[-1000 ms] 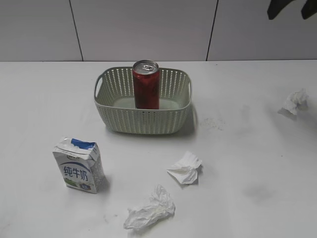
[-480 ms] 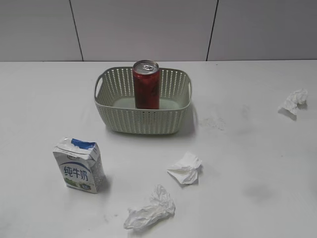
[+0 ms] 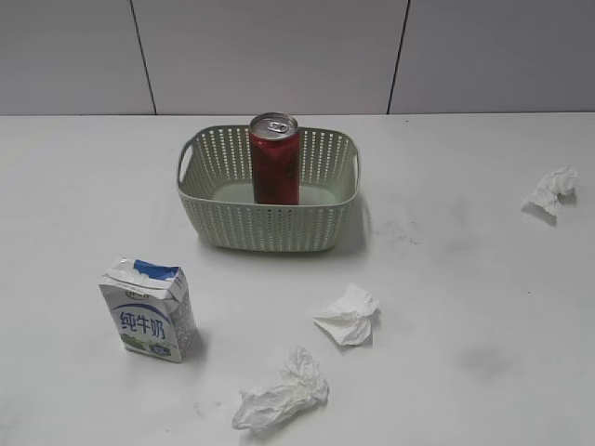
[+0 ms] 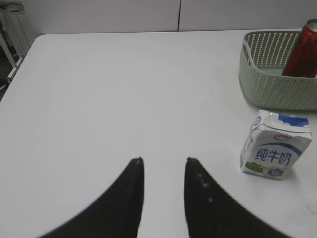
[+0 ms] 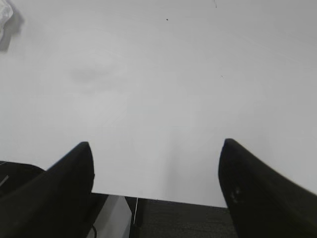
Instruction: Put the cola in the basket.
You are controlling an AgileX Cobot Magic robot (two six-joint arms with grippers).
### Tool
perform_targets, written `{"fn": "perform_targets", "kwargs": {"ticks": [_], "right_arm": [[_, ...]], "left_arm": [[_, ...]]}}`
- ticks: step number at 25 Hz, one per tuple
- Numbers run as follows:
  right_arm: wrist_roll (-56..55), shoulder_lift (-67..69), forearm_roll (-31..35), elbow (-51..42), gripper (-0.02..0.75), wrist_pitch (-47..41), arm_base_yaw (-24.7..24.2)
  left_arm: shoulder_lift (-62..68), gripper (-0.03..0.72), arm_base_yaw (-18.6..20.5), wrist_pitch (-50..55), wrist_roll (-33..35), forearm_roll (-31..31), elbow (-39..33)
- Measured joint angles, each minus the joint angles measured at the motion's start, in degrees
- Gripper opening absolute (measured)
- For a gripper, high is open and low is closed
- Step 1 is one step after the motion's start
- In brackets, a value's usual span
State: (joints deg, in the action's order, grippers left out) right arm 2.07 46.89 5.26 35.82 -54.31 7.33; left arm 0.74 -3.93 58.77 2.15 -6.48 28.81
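The cola (image 3: 274, 160) stands upright inside the basket (image 3: 270, 228), roughly at its centre, silver top poking above the rim. So honestly the placing part looks done to me; I'd call this the wrap-up step, arms parked clear of everything.

Neither arm shows up in the exterior view at all. From the wrist cams: the left gripper (image 4: 163, 161) has its fingers (image 4: 133, 173) parted with a narrow gap, nothing between them, just bare desk (image 4: 124, 99) underneath. From there the basket sits off at about 1 o'clock and the milk carton (image 4: 273, 151) at roughly 3 o'clock, both well apart from the fingers. The right gripper (image 5: 156, 144) is spread wide, also empty, hanging over the near edge of the desk.

Clutter around: milk carton at about 8 o'clock from the basket in the exterior view, a crumpled tissue (image 3: 349, 316) at about 5 o'clock, a second wad (image 3: 282, 393) near the front edge around 6 o'clock, and a third one (image 3: 552, 190) far out at 3 o'clock. None of it touches the basket.

Next move, as I judge it: pretty much nothing. Keep both arms away so nobody bumps the basket or knocks over that tall, slim can, which looks tippy.
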Motion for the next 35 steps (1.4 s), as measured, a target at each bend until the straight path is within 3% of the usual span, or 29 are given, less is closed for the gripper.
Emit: {"fn": "perform_targets", "kwargs": {"ticks": [4,12,21,35], "right_arm": [[0.0,-7.9,-0.1,-4.8,0.590,0.4,0.0],[0.0,-20.5,0.0,-5.2,0.590,0.5,0.0],[0.0,-28.3,0.1,-7.0,0.589,-5.0,0.0],[0.0,-40.0,0.2,-7.1,0.590,-5.3,0.0]], "left_arm": [[0.0,0.228,0.0,0.0,0.0,0.0,0.0],[0.0,0.228,0.0,0.0,0.0,0.0,0.0],[0.0,0.228,0.0,0.0,0.0,0.0,0.0],[0.0,0.228,0.0,0.0,0.0,0.0,0.0]]}}
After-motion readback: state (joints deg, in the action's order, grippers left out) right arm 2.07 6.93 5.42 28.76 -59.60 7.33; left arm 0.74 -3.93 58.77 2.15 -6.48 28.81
